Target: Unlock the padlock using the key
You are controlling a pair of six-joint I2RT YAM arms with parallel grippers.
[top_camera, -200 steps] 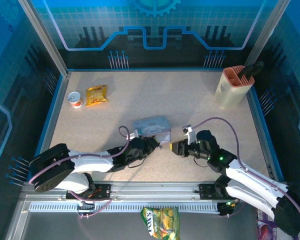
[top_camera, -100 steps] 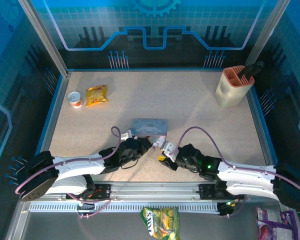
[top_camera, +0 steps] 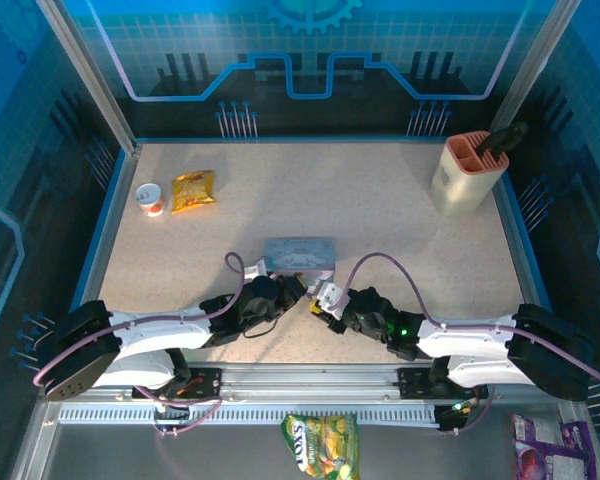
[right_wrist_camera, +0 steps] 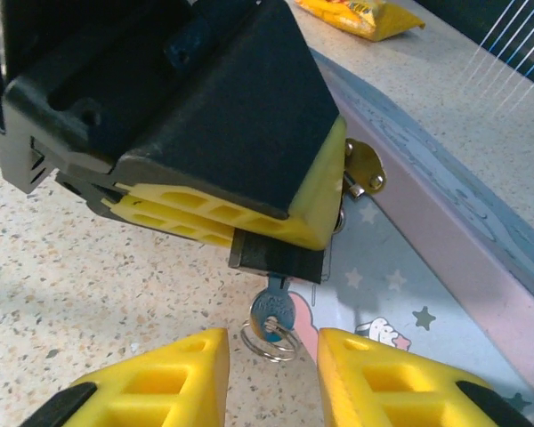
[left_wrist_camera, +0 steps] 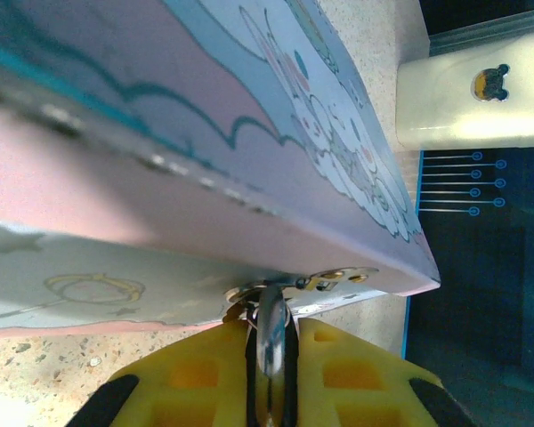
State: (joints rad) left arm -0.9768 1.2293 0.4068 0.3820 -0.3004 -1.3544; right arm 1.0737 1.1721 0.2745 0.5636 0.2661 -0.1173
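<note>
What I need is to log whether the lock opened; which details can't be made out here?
- Right wrist view: the left gripper covers most of the padlock, hiding its shackle state.
- Same view: the key has its blade inside the padlock; its turn is unreadable.
- Top external view: padlock and key are too small to read.
- Left wrist view: the clamped metal is blurred, too close.

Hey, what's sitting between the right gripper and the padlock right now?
The key, with its ring, pokes from the padlock toward the open right gripper, as seen in the right wrist view.
</note>
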